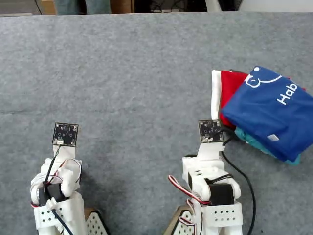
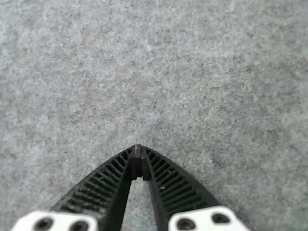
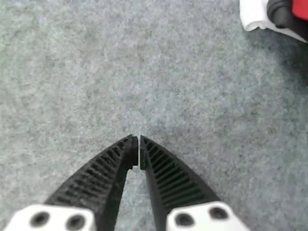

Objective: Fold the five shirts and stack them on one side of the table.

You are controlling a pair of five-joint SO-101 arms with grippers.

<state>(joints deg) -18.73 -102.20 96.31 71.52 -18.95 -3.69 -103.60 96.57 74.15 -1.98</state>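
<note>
While shirts [image 1: 268, 113] lie stacked, left end effector [image 2: 137, 153] and right end effector [image 3: 136, 144] sit closed.

The stack of shirts [image 1: 264, 112] lies at the table's [image 1: 122, 68] right edge. The right arm [image 1: 211, 181] stands just beside it, nearer and leftward. The left arm [image 1: 56, 183] stands well apart, further left.

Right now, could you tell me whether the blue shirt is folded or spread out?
Folded: the blue shirt is a compact rectangle lying atop the red shirt.
</note>
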